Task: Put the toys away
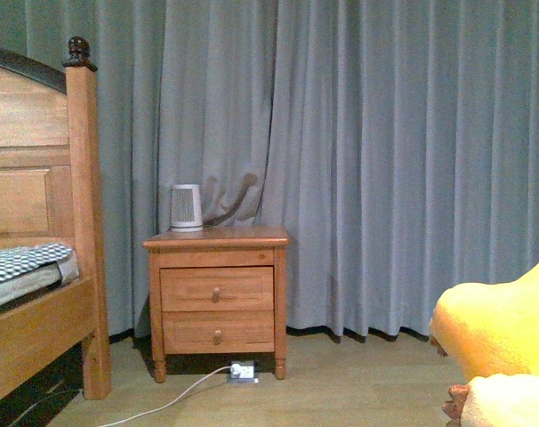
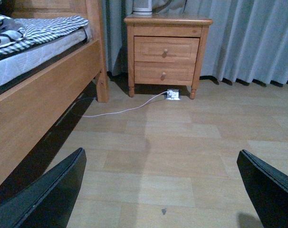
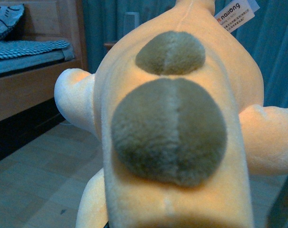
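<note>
The plush toy [image 3: 177, 123] fills the right wrist view: a pale orange-yellow body with two round grey-brown patches and a white label [image 3: 234, 13] at its far end. My right gripper is shut on it, its fingers hidden under the plush. In the front view the same toy [image 1: 501, 329] shows as a bright yellow mass at the lower right edge, held above the floor. My left gripper [image 2: 160, 190] is open, its dark fingers [image 2: 44, 194] wide apart over bare wooden floor with nothing between them.
A wooden nightstand [image 1: 218, 298] with two drawers stands against the grey curtain [image 1: 385, 160], with a small white device [image 1: 186, 207] on top. A wooden bed [image 1: 38, 267] is on the left. A white cable and plug [image 1: 242, 371] lie on the floor.
</note>
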`<state>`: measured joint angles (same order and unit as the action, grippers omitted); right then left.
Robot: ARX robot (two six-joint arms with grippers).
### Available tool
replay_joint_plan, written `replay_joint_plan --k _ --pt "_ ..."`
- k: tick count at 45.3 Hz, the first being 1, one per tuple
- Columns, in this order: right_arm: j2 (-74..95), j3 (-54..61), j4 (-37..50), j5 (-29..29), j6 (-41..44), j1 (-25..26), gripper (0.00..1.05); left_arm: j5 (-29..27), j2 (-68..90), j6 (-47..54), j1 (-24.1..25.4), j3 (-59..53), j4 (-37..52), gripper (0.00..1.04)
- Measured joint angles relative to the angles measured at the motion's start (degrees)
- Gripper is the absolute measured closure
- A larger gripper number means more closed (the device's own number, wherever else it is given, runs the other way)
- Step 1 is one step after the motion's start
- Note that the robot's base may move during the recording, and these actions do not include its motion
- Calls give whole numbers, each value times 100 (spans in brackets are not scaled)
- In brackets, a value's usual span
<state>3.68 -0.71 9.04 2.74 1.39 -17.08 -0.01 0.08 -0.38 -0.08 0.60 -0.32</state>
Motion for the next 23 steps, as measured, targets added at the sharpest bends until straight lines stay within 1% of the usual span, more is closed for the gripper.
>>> replay_joint_plan --k 23 --pt "0 0 0 0 0 0 97 2 -4 0 0 0 0 6"
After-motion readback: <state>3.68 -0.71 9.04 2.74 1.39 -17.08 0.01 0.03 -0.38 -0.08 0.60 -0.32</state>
